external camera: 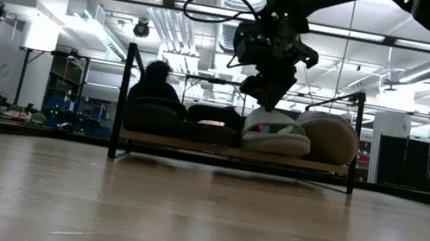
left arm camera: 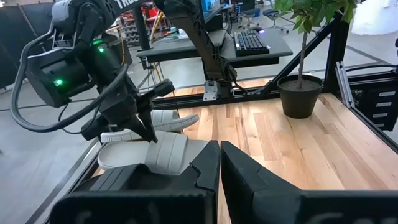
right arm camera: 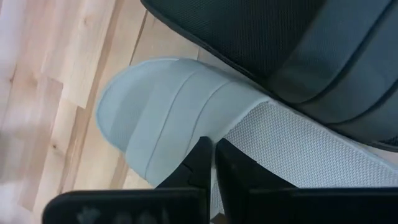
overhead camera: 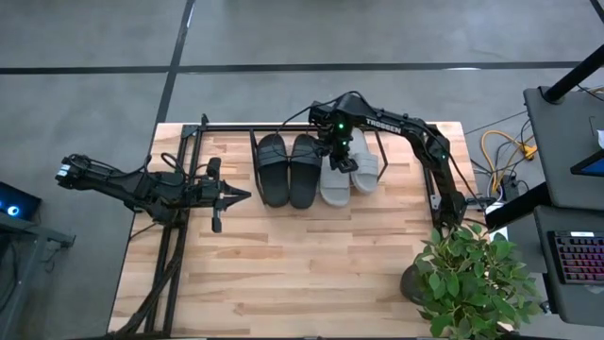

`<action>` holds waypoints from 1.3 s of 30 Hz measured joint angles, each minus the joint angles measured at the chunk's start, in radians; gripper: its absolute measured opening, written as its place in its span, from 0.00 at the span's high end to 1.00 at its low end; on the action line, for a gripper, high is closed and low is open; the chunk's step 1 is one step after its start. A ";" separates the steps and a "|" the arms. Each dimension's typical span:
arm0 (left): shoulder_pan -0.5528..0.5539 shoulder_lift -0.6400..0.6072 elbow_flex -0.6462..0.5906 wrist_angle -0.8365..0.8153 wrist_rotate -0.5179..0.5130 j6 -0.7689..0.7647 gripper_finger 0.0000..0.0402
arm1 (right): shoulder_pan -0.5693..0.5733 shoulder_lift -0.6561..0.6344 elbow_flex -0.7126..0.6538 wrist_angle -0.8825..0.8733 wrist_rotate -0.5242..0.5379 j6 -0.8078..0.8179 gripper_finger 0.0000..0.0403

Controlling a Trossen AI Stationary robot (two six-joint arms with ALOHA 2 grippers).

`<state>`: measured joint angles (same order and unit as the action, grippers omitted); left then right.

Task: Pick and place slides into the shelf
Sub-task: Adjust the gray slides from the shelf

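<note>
Right pincer (right arm camera: 211, 155): closed on the edge of a grey slide's strap.
Slides: four in the shelf (overhead camera: 203, 132) at the counter's (overhead camera: 302, 274) far edge.
Left pincer (overhead camera: 241, 195): closed, near left edge.

Black slides (overhead camera: 288, 170) and grey slides (overhead camera: 347, 173) lie side by side in the shelf (overhead camera: 193, 142).

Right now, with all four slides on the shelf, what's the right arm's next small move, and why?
Probably shift the held grey slide slightly left, toward the black ones, then open to let it go. The right claw is shut and pinches the edge of the inner grey one's strap. Both black slides and both grey ones already lie side by side on the shelf, so only this small shift seems left. The left claw waits shut beside the shelf.
</note>
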<state>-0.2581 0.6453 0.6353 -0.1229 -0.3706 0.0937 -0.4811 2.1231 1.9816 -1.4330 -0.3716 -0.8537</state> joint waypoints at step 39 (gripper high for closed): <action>0.000 0.000 0.000 0.001 0.000 0.000 1.00 | -0.017 0.042 0.071 -0.011 0.035 0.025 0.98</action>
<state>-0.2577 0.6456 0.6353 -0.1215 -0.3710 0.0937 -0.4982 2.1647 2.0524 -1.4443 -0.3369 -0.8282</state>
